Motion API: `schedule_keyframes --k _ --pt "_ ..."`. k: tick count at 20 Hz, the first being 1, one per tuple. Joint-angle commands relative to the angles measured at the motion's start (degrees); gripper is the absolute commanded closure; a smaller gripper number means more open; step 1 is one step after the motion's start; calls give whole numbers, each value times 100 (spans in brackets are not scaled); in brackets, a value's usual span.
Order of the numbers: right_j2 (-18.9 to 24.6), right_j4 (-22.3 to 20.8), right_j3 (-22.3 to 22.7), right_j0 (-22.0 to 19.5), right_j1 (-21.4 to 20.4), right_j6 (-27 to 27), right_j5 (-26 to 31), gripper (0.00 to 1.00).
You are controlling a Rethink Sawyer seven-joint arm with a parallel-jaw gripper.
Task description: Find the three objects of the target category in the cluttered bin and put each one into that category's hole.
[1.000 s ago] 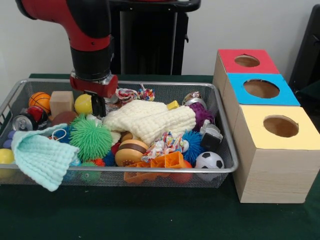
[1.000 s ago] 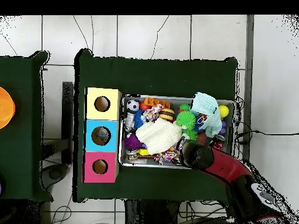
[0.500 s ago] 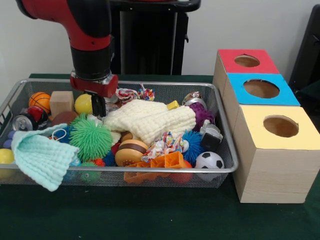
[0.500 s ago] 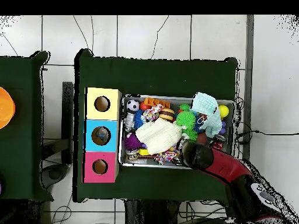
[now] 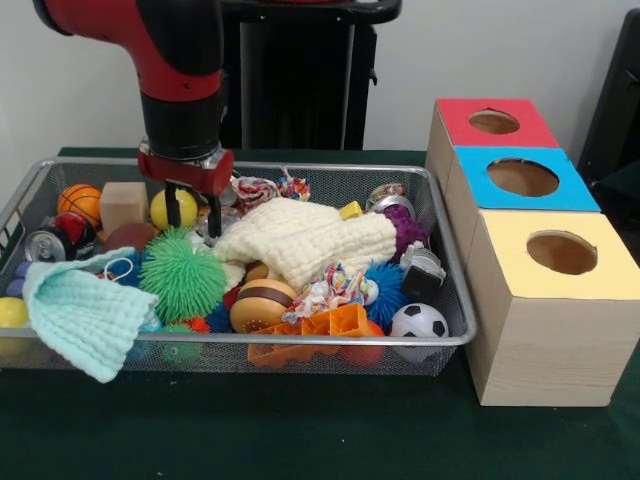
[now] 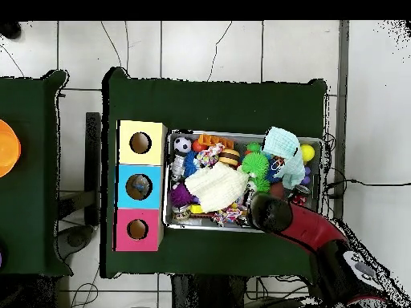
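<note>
The fingers [image 5: 192,207] hang apart down among the toys, the left one in front of the yellow ball [image 5: 167,209], which looks light, smooth and apt to roll, best pinched across its middle.

Fingers [image 5: 172,207] now spread apart, cream cloth [image 5: 300,240] edge slightly shifted

Sawyer arm [image 5: 175,60] comprised glossy red shells, a black cylindrical wrist, a red flange, and dark gripper [image 5: 190,205] fingers.
</note>
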Motion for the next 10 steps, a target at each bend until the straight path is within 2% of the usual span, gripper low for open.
schedule_keyframes --k 1,7,10 --pt "445 221 -228 17 560 737 70 0" --pt "574 166 -156 -131 618 657 -80 0" --pt "585 189 -312 -130 762 675 -160 0"
